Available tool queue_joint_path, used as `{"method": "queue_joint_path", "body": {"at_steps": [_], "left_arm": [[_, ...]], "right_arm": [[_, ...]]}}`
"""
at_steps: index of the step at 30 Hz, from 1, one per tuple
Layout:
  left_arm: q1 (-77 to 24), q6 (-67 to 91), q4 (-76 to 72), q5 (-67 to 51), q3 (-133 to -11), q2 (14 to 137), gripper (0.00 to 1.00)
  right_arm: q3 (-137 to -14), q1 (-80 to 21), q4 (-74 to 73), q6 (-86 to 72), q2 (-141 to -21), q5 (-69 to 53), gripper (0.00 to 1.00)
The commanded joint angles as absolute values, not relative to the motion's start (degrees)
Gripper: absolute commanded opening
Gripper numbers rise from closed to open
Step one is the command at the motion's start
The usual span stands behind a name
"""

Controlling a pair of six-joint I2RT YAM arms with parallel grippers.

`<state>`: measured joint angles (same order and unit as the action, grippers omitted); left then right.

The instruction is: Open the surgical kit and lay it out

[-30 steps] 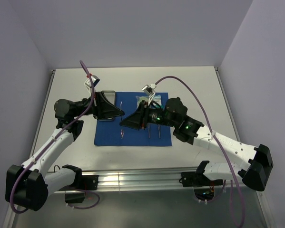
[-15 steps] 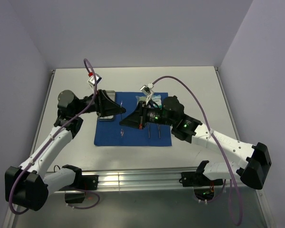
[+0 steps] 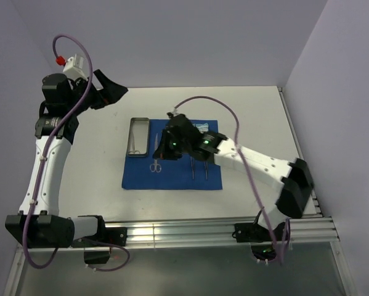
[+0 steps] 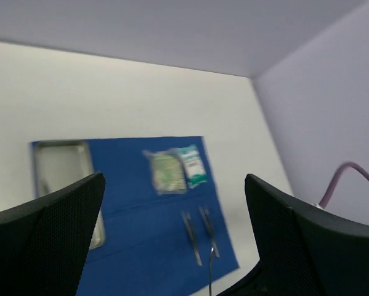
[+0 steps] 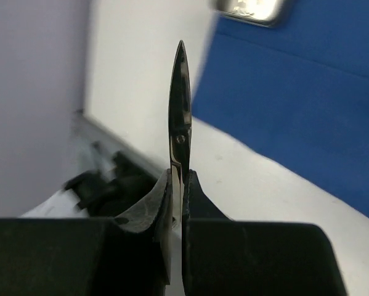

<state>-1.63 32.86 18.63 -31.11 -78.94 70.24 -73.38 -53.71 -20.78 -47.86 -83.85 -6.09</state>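
**Scissors Held Up Over the Blue Cloth**

Squeezing the scissors (image 5: 179,123) tight in the right gripper (image 5: 177,185), blades sticking straight out, up above the middle of the blue cloth (image 3: 172,179). Holding nothing in the left gripper (image 4: 175,179), fingers (image 4: 48,240) spread wide, lifted high toward 10 o'clock. Lying flat on the cloth: two tweezers (image 3: 192,168) toward 5 o'clock, two packets (image 4: 166,171) at 1 o'clock. Sitting at the cloth's 10 o'clock corner: the tray (image 3: 141,128).
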Motion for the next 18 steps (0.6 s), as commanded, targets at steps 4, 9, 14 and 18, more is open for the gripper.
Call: {"method": "queue_joint_path", "body": {"at_steps": [4,9,14,18], "left_arm": [[2.19,23.56,33.31,-15.39,-79.39,73.31,0.99],[2.72,22.85,32.08,-15.64,-74.63,69.97,0.99],[2.72,22.67,32.26,-16.08,-73.04,69.35,0.99],[2.72,23.82,32.08,-16.78,-72.16,70.05,0.99]], "right_arm": [[-96.92,-57.21,-51.13,-55.1,-104.99,13.43,0.0],[-101.07,-57.48,-53.7,-57.39,-111.17,16.0,0.0],[-97.83,-56.17,-53.8,-55.29,-113.38,14.42,0.0],[-94.75,-55.2,-53.0,-53.88,-114.43,13.54,0.0]]}}
